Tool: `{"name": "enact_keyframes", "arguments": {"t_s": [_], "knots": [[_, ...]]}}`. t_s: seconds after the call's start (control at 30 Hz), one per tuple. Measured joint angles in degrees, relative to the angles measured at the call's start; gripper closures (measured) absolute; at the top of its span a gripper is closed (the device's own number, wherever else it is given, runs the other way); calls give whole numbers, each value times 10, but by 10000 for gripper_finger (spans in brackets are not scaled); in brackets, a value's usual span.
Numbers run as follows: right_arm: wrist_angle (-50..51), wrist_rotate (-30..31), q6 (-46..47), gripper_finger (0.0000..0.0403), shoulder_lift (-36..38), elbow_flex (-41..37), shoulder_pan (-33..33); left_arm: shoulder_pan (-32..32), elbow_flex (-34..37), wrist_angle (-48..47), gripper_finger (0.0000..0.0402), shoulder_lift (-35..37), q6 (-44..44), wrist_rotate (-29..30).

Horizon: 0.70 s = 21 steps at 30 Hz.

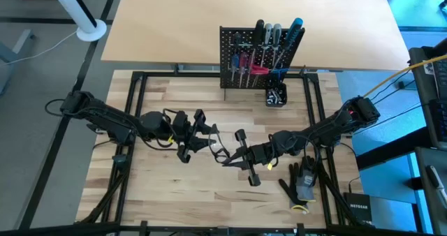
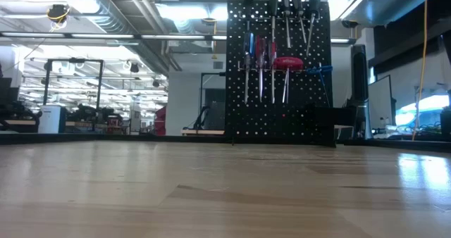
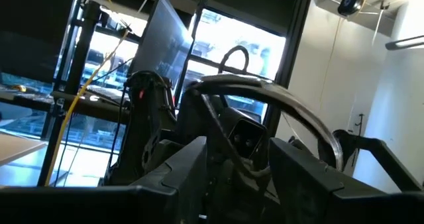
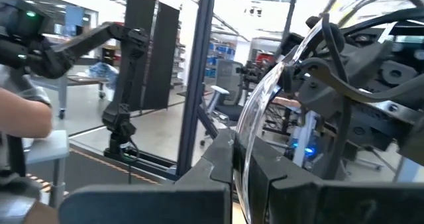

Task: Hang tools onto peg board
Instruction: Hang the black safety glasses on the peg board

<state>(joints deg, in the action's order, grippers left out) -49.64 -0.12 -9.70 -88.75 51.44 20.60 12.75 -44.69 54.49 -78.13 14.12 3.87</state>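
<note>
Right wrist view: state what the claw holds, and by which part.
The right claw is shut on a thin shiny curved strip, pinched flat between its fingers. What the strip is, and which part is gripped, cannot be told.

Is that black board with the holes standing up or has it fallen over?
Upright. The peg board stands on the table's far edge, tools hanging down its face.

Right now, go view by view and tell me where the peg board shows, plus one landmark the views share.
High view: the peg board stands upper centre, at the table's far edge.
Low view: the peg board rises right of centre, tools hanging on it.
Left wrist view: not in it.
Right wrist view: not in it.
Shared landmark: the red-handled tool on the board, also red in the low view.
</note>
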Motion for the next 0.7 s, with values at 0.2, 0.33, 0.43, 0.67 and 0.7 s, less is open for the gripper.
{"name": "enact_keyframes", "arguments": {"t_s": [0.2, 0.33, 0.43, 0.67, 0.7], "knots": [[1, 5, 0, 389, 0, 0, 0, -3, 0, -4, 249, 0, -13, 6], [-3, 5, 0, 389, -3, 1, 0, -11, 0, -3, 249, -1, -31, 19], [6, 5, 0, 389, -8, 9, 0, -19, 0, 6, 249, -10, -37, 19], [26, -7, 0, 389, -19, 33, 0, -25, 0, 0, 249, -23, -83, 19], [28, -7, 0, 389, -19, 35, 0, -25, 0, 1, 249, -22, -94, 20]]}}
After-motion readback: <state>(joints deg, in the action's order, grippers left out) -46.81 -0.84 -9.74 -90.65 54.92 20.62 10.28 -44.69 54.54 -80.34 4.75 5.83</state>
